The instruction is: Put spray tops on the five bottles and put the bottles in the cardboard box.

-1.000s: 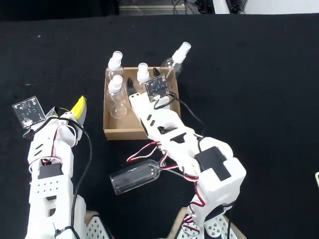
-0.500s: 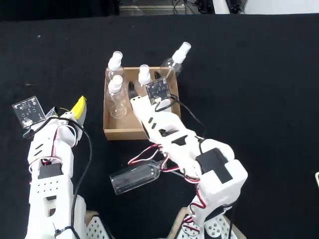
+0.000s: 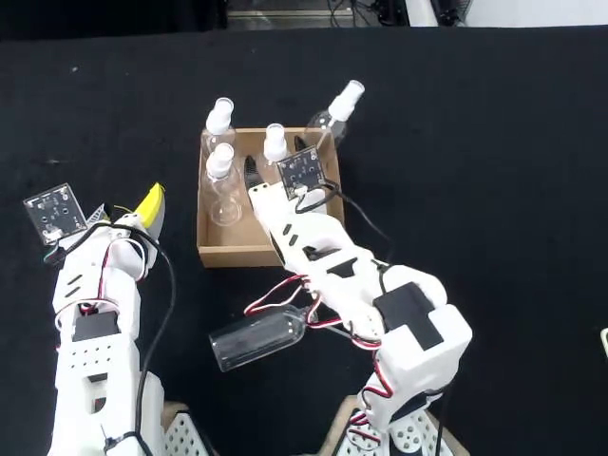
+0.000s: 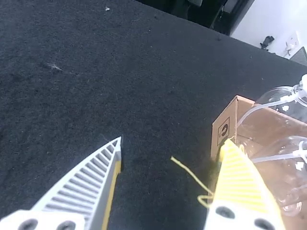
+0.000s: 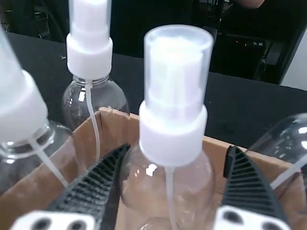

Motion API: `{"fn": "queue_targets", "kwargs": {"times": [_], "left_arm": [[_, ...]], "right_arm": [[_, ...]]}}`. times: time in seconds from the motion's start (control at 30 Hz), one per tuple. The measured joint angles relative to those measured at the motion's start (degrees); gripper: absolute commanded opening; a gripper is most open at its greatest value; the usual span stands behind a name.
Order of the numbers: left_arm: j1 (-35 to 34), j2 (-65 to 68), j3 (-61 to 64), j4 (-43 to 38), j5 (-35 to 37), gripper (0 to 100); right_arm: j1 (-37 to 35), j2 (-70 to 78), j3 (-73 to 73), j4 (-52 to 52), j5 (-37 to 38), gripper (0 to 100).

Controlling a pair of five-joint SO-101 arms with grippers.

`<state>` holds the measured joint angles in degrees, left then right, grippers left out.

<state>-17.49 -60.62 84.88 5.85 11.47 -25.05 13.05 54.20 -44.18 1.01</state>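
Right claw (image 5: 178,151): spread open astride capped bottle (image 5: 175,96) in cardboard box (image 3: 228,252), apparently just released, arm eased back slightly; fifth bottle (image 3: 256,337) outstanding on bench (image 3: 494,190).

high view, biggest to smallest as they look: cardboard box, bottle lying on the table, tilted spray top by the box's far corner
1. cardboard box, clearly largest
2. lying bottle
3. tilted spray top
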Motion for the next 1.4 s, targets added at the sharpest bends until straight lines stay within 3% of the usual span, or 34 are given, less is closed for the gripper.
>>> {"fn": "queue_targets", "kwargs": {"times": [0.4, 0.8, 1.4], "left_arm": [[0.00, 0.00, 0.00, 0.00, 0.00, 30], [0.00, 0.00, 0.00, 0.00, 0.00, 30], [0.00, 0.00, 0.00, 0.00, 0.00, 30]], "right_arm": [[0.00, -6.77, 4.57, 0.26, 0.00, 27.9], [0.00, -12.22, 4.57, 9.93, 0.00, 27.9], [0.00, -17.67, 7.21, 10.46, 0.00, 27.9]]}}
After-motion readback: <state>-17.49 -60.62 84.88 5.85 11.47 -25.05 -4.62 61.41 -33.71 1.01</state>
